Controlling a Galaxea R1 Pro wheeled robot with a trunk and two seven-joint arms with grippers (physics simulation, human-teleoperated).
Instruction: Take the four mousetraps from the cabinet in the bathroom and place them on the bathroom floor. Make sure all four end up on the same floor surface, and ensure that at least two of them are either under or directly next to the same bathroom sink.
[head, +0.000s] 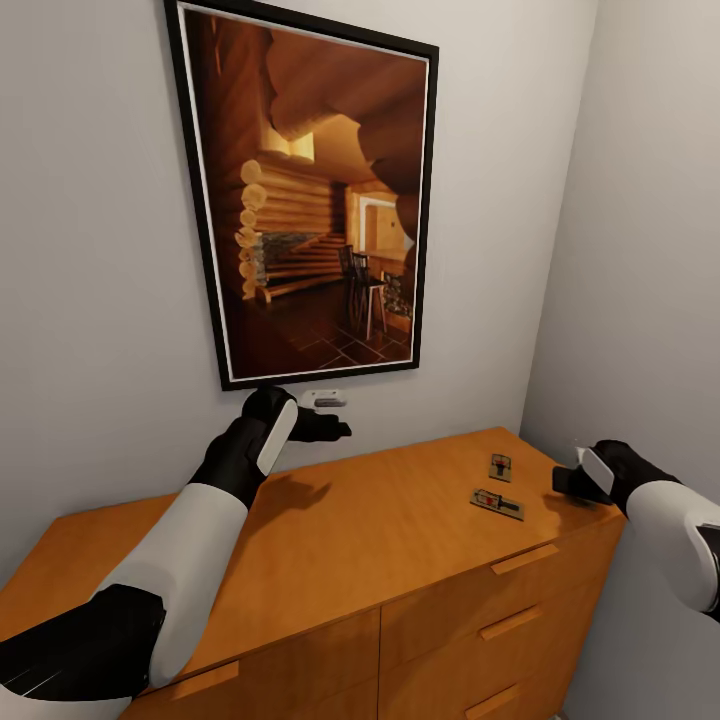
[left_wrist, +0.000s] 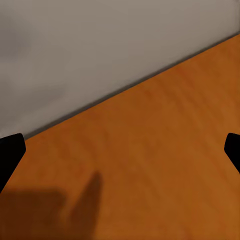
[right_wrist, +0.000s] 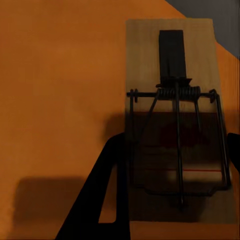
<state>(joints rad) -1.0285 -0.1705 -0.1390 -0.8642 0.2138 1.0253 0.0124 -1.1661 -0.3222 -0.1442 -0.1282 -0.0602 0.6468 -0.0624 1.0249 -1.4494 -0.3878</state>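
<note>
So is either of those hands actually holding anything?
Yes. The left gripper hangs open and empty above the cabinet; the right gripper is gripping a mousetrap.

Cabinet (head: 400, 530): orange-brown wood, smooth with a soft satin sheen, faint grain; bar handles in the same wood. Mousetraps (head: 497, 503): pale tan, matt wooden boards carrying dark metal wire and a coiled spring. Wall (head: 90, 250): flat matt grey paint. Picture (head: 310, 190): glossy print in a black, smooth frame. Arms: white and black shells, smooth like plastic.

Home; framed picture (head: 310, 190), wooden cabinet (head: 350, 560)
</note>
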